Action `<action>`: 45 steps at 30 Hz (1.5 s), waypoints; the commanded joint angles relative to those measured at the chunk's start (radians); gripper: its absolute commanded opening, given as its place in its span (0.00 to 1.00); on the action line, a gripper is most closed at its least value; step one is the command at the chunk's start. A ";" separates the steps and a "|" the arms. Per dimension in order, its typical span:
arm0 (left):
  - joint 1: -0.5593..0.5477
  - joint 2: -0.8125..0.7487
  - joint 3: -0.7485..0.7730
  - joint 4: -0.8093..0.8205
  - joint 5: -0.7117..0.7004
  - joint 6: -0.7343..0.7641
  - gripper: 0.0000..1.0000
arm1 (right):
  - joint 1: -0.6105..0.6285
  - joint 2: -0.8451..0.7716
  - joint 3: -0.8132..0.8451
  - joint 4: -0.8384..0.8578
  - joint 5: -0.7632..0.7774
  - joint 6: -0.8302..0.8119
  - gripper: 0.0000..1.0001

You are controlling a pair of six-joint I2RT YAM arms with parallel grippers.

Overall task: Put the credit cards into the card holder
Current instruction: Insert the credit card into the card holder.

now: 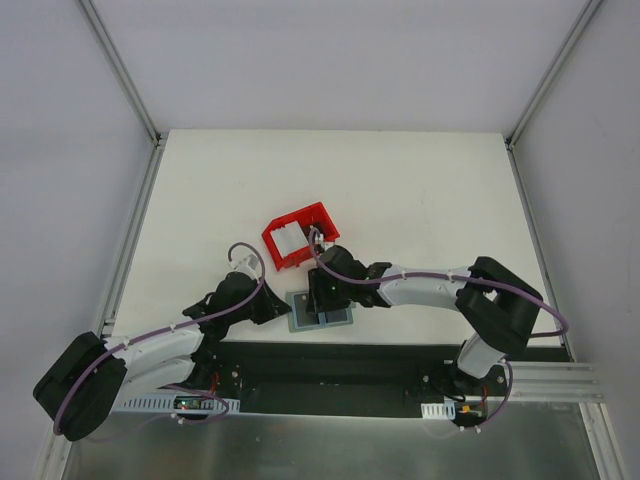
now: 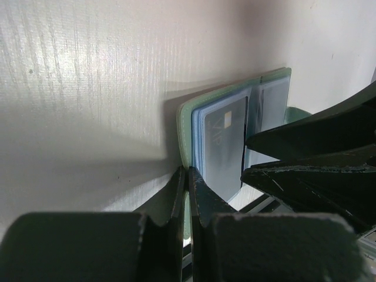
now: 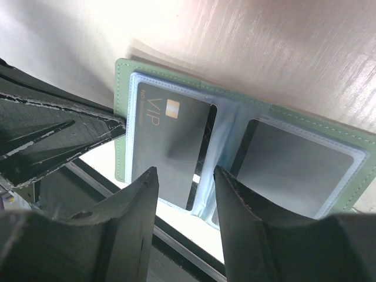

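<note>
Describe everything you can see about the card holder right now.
The card holder lies open and flat at the near edge of the table, between both arms. Its cover looks like pale green stitched leatherette, with clear blue-tinted plastic pockets inside. A dark card marked VIP sits in one pocket, a plain grey card in the other. The left gripper pinches its outer edge beside the VIP card; the right gripper hovers open over that card.

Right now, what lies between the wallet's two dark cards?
Only the pale blue centre fold of the card holder, between the VIP card and the plain dark card; right wrist view shows it.
</note>
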 commanded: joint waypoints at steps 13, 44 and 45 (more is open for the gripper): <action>0.000 -0.038 -0.010 -0.016 -0.012 0.017 0.00 | 0.039 -0.096 0.094 -0.162 0.230 -0.066 0.65; 0.000 -0.084 -0.018 -0.021 -0.014 -0.002 0.00 | 0.153 0.059 0.282 -0.303 0.302 -0.101 0.66; 0.000 -0.087 -0.018 -0.019 -0.011 -0.005 0.00 | 0.153 0.067 0.288 -0.306 0.304 -0.101 0.66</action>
